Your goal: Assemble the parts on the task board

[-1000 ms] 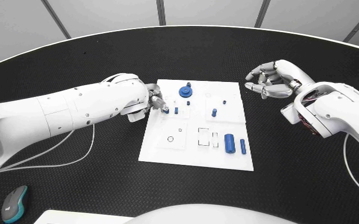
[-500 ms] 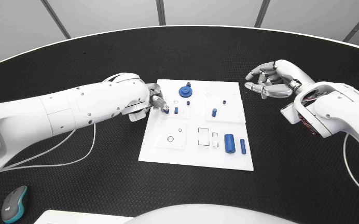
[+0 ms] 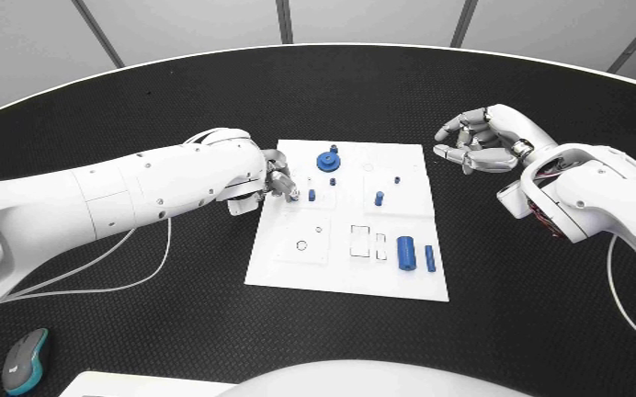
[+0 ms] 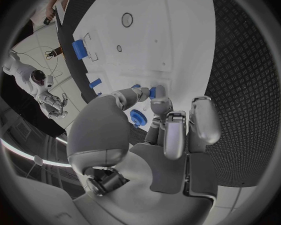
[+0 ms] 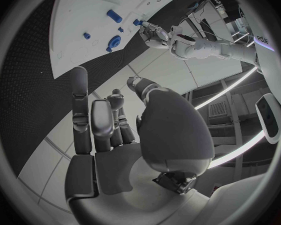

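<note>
The white task board (image 3: 347, 259) lies mid-table. My left hand (image 3: 272, 179) is over its left edge and pinches a small blue part (image 4: 152, 91) between thumb and finger, just above the board (image 4: 178, 35). A blue peg (image 3: 312, 195) stands right beside those fingertips. A blue gear (image 3: 327, 161) sits at the board's far edge, with a short peg (image 3: 380, 199) near the middle. A thick blue cylinder (image 3: 407, 254) and a thin pin (image 3: 429, 258) lie at the near right. My right hand (image 3: 483, 141) hovers off the board's far right corner, fingers loosely curled and apart, holding nothing.
Rectangular and round sockets (image 3: 360, 241) are cut in the board's near half. A computer mouse (image 3: 24, 360) lies at the table's near left edge. A white cable (image 3: 126, 259) trails under my left arm. Black table surface surrounds the board.
The left hand has barely shifted at the board's left edge, still pinching the small blue part. The right hand has stayed in place.
</note>
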Tool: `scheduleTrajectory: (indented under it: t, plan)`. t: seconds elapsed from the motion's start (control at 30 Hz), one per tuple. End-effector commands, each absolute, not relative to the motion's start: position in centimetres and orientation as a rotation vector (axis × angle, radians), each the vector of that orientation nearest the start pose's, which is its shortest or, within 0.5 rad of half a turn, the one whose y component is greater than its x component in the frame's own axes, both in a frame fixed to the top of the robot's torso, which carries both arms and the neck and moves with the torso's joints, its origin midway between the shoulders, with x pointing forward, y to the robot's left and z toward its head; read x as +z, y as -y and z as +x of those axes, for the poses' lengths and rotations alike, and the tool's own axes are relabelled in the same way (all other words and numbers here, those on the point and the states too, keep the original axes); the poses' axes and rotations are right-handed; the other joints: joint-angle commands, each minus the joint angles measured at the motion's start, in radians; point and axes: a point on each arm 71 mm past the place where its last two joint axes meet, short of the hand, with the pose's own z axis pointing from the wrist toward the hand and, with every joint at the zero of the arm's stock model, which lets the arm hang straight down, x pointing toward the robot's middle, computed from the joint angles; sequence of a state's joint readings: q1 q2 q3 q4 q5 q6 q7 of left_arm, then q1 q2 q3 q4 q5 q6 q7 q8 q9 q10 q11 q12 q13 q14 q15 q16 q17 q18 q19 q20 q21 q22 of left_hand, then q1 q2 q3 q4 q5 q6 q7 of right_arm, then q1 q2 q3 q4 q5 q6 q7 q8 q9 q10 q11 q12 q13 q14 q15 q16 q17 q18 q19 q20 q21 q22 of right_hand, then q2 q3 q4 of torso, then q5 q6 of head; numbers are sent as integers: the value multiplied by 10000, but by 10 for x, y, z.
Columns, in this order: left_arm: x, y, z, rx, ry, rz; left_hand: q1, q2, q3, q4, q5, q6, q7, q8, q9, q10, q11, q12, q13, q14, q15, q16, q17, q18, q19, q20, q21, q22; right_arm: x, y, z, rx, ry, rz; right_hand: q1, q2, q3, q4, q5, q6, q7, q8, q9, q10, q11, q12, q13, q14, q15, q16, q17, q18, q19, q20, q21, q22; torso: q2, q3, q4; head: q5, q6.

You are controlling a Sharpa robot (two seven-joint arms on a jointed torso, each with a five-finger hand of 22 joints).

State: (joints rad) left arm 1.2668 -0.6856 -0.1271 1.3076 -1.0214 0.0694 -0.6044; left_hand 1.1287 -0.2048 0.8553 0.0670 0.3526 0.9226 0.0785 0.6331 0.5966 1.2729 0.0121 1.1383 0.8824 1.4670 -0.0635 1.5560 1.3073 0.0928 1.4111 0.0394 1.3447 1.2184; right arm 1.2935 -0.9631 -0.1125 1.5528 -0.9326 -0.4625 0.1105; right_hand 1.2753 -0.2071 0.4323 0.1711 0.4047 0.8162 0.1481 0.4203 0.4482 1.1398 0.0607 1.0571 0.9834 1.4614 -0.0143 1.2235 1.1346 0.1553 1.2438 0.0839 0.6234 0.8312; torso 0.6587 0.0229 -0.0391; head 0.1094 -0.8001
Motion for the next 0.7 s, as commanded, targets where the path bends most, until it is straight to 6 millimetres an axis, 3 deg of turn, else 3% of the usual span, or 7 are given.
scheduleTrajectory:
  t: [0.03,0.7]
  plan:
    - [-235,-212,515,-2341,-23011,-3222,-24,94,1322,-1349,56,121,-80,37,9,330,-226,43,8,993,-64,67,2472,-141,57,-5,63,10,-154,255,486,8939,-15445,2778,23,-25,49,34,54,-65,-17,57,-16,23,-17,-2,-1,61,-40,-50,9,134,59,10,-40,16,3,4,6,-11,3]
    - [-235,-211,519,-2267,-22873,-3363,-39,102,1325,-1345,89,131,-81,39,4,312,-226,1,-53,984,-66,51,2440,-138,52,-8,58,1,-153,256,486,8928,-15451,2789,23,-25,49,34,54,-65,-17,57,-16,23,-17,-2,-1,61,-40,-50,9,134,59,10,-40,16,10,2,2,-31,-25]
